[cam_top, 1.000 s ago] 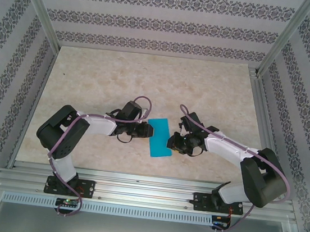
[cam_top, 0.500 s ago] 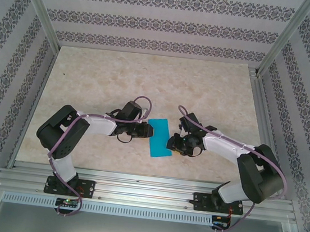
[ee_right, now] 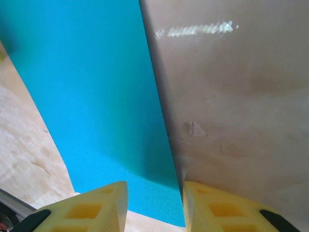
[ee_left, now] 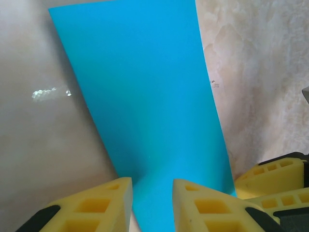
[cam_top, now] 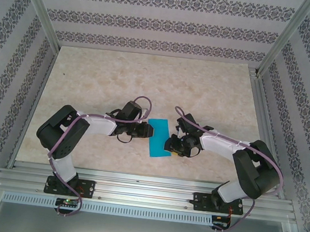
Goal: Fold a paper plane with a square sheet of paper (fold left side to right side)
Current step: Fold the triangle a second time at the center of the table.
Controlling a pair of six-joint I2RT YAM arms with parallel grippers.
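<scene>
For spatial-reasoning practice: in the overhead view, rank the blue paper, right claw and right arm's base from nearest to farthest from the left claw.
1. The blue paper, just right of the left claw.
2. The right claw, at the paper's right edge.
3. The right arm's base, at the near edge, right.

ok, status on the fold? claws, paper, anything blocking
Left claw open, right claw open, one at each long edge of the blue sheet. Sheet oblong, flat on table. Nothing blocking.
</scene>
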